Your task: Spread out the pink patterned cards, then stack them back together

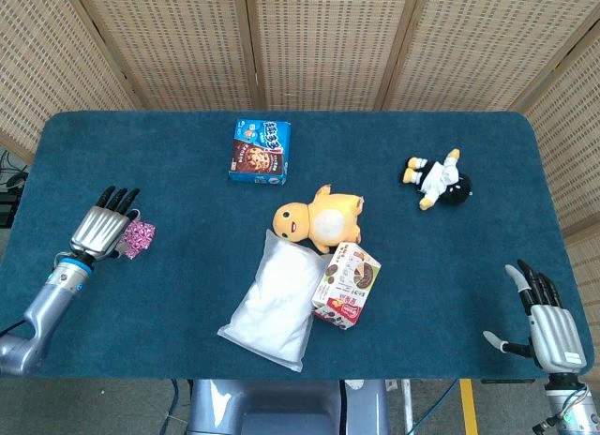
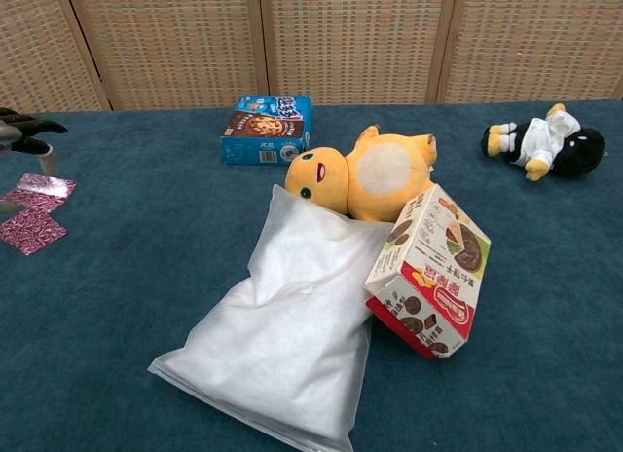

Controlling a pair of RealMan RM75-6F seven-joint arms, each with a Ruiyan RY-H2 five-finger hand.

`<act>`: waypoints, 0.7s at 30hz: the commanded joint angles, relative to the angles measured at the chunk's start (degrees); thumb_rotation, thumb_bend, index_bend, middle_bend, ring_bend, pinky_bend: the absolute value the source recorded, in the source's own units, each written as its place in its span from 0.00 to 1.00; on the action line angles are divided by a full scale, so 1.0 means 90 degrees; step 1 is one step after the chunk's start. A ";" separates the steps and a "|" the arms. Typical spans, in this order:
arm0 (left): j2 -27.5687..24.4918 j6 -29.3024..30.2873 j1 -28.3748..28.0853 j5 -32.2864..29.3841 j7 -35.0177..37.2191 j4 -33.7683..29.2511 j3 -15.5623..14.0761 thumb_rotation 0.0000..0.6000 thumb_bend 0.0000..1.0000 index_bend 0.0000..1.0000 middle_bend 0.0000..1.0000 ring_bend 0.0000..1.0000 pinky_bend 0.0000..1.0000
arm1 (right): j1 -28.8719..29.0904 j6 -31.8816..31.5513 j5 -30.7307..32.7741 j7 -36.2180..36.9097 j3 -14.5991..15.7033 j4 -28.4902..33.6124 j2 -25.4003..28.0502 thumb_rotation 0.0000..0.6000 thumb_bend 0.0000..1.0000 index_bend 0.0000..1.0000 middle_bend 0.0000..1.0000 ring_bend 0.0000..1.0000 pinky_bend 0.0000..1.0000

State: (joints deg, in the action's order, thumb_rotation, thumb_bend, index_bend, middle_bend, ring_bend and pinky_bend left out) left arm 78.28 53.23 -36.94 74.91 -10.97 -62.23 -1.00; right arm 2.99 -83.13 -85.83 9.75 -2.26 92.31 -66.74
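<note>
- My left hand (image 1: 101, 231) hovers at the far left of the blue table (image 1: 422, 294). Its fingers extend toward the far edge, just over the pink patterned cards (image 1: 139, 238).
- Grasp state of the left hand: I cannot tell. The head view shows only its back. The chest view cuts it off at the frame edge, leaving dark fingertips (image 2: 27, 127) and the thumb visible.
- One card lies flat on the cloth; I cannot tell whether my left hand holds the other. In the chest view two pink foil pieces show, one slightly beyond the other, touching or overlapping at a corner; I cannot tell which. The head view shows one small pink patch beside the hand, the rest covered.
- Handling judgement: the cards look thin, light and glossy. They should slide readily on each other and flex if pinched hard. The one on the table sits flush on soft cloth, so its edges offer little to catch.
- Recommended hold: press lightly on the top face to slide a card, or pinch at an exposed corner or long edge. Avoid a heavy squeeze.
- Card count cannot be read from either view.
- My right hand (image 1: 548, 322) rests at the near right corner, fingers spread, holding nothing, well apart from the cards.
- Stacking appears not yet complete.
</note>
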 commanded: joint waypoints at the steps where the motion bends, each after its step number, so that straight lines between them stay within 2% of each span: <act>1: -0.0046 0.0014 0.0113 0.0230 0.0356 0.0381 -0.0093 1.00 0.31 0.61 0.00 0.00 0.00 | 0.0002 0.0004 -0.0002 -0.0033 0.0005 0.0002 -0.0011 1.00 0.11 0.04 0.00 0.00 0.00; 11: 0.0095 -0.0092 0.0186 0.0552 0.0735 0.1023 -0.0172 1.00 0.31 0.61 0.00 0.00 0.00 | 0.0008 0.0027 0.0024 -0.0118 0.0003 -0.0002 -0.0043 1.00 0.11 0.04 0.00 0.00 0.00; 21: 0.0359 -0.0057 0.0125 0.1155 0.0889 0.1549 -0.0411 1.00 0.31 0.61 0.00 0.00 0.00 | 0.0002 0.0012 0.0038 -0.0084 -0.0012 -0.0013 -0.0032 1.00 0.11 0.04 0.00 0.00 0.00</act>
State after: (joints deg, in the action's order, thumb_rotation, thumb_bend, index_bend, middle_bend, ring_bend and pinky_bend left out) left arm 81.14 52.41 -35.78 84.77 -3.35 -48.76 -4.35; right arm 3.01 -83.02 -85.49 9.01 -2.36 92.19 -67.03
